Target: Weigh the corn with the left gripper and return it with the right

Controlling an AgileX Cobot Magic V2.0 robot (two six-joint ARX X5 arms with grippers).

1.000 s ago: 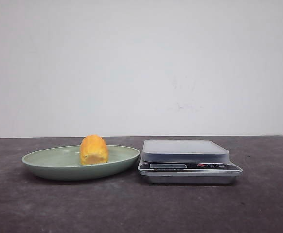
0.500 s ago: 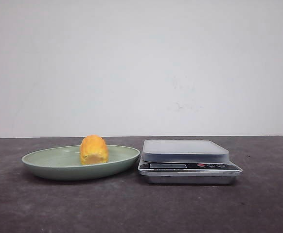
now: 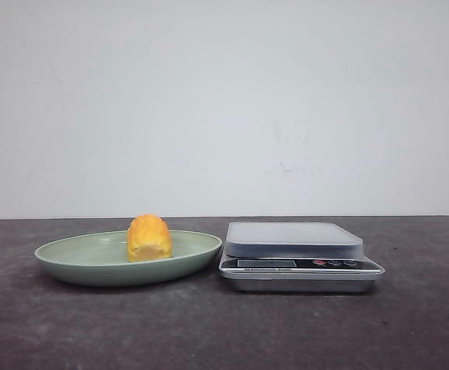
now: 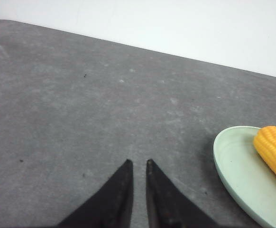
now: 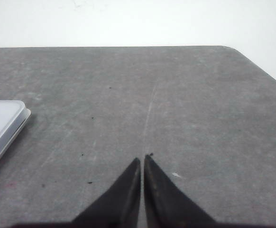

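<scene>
While corn [image 3: 149,238] sits in dish [image 3: 78,262], both tools closed, apart from it.

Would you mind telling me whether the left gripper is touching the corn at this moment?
Apart. In the left wrist view, the left gripper hangs over bare table, with a stretch of table and the green dish's rim between it and the corn.

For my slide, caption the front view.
Corn resting in a green dish beside an empty kitchen scale.
</scene>
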